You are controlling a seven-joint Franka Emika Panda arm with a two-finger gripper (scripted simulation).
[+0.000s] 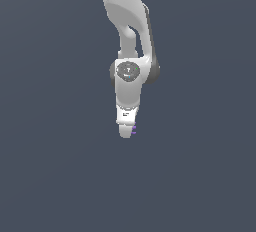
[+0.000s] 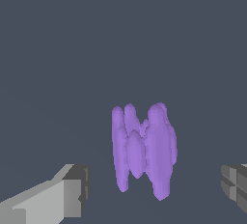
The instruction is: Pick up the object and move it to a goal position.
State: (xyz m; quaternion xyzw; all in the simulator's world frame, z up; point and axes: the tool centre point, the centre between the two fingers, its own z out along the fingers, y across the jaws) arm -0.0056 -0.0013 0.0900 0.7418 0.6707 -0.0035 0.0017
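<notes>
- In the exterior view, you see the white arm (image 1: 128, 36) come down from the top centre of the frame, ending just below mid-frame.
- The gripper (image 1: 126, 130) sits at the arm's lower tip, pointing down; from this angle you cannot tell how far its jaws are spread.
- The purple object (image 1: 134, 129) shows only as a few small purple flecks at the gripper's edge toward the exterior view's right, mostly hidden behind the white body.
- Around them you see only a flat dark grey-blue ground (image 1: 50, 176).
- In the wrist view, the object (image 2: 144, 148) stands in the lower middle of the picture, a cluster of thin purple ridged layers set side by side, long edges upright in the picture.
- One grey fingertip (image 2: 72, 194) shows at the lower left of the picture and the other at the lower right edge.
- The jaws are spread wide, with a clear gap between each fingertip and the object, so nothing is gripped.
</notes>
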